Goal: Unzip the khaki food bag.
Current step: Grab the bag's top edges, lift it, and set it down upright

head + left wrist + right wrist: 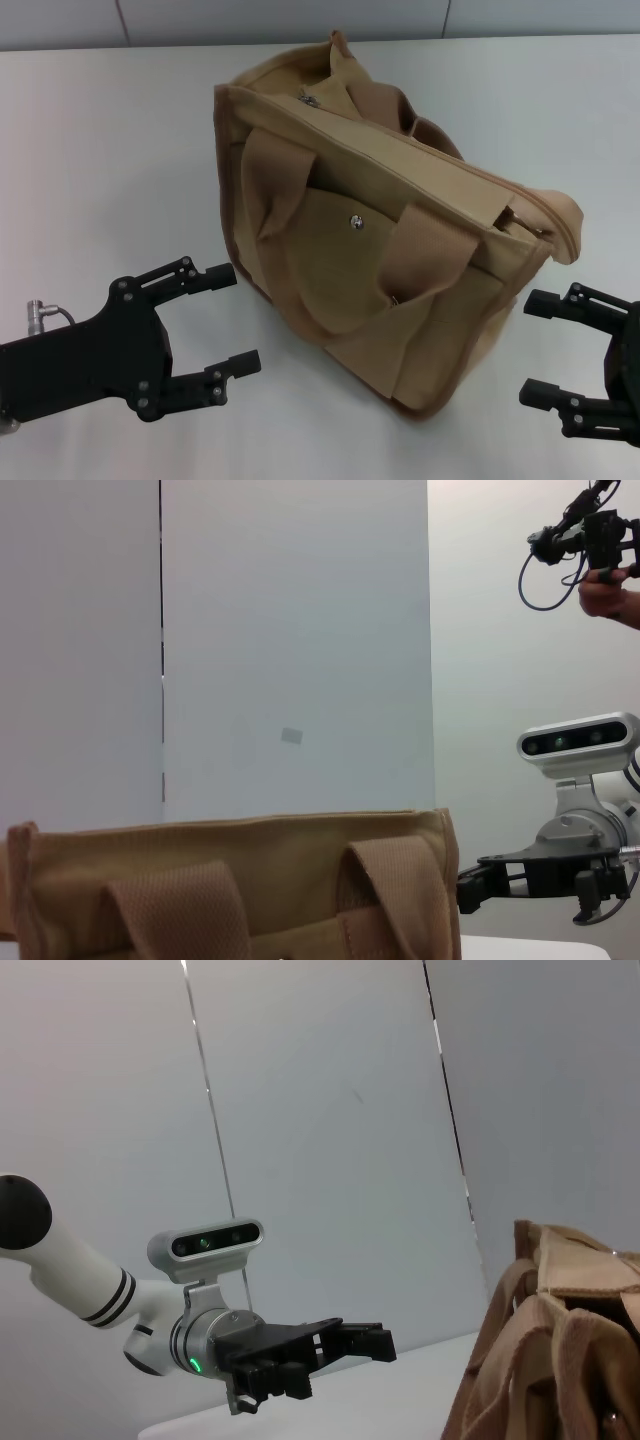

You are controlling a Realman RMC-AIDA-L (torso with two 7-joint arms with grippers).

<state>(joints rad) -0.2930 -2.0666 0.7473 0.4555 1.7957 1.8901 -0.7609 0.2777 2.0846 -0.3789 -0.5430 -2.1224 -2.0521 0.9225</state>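
Observation:
The khaki food bag (390,230) stands on the white table (100,150), tilted, its front pocket with a silver snap (355,222) towards me. One brown handle hangs down the front, the other is behind. A small silver zipper pull (311,100) shows at the top's far end. My left gripper (232,320) is open and empty, low by the bag's near left corner, apart from it. My right gripper (530,348) is open and empty, just off the bag's near right corner. The bag also shows in the left wrist view (230,880) and in the right wrist view (550,1340).
A grey panelled wall (300,20) runs behind the table's far edge. In the left wrist view a person's hand holds a cabled device (600,550) at the far side.

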